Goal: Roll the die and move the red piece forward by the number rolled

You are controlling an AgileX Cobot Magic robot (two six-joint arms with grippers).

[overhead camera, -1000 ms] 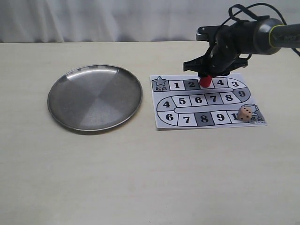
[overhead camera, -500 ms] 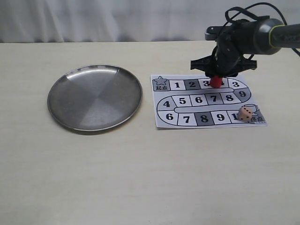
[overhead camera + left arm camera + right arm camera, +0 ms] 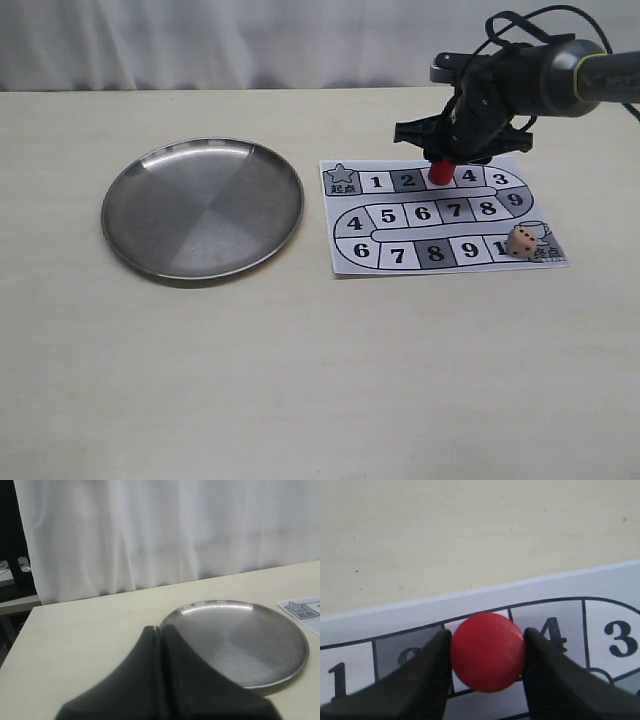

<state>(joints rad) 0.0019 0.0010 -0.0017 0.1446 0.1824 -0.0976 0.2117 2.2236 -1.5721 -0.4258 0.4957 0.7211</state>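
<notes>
**Red piece (image 3: 440, 171) back over square 3 — the move is nearly done**

The right end effector (image 3: 441, 160) is clamped on the red piece with a finger on each side. Half a second ago it held the piece further right, at the line between 3 and 4. Now the piece is back where it was a second ago, over the 3 in the top row of the board (image 3: 400, 216), between the 2 and the 4. I cannot tell whether its base touches the paper. The die (image 3: 521, 243) has not moved; it lies on the board's lower right corner, well apart from the piece, its top face too small to read. The roll looks done and the counting too — the piece is being set on square 3. The left end effector (image 3: 160, 630) has its fingers together on nothing, over the worktop (image 3: 300, 380) near the steel plate (image 3: 200, 210).
</notes>
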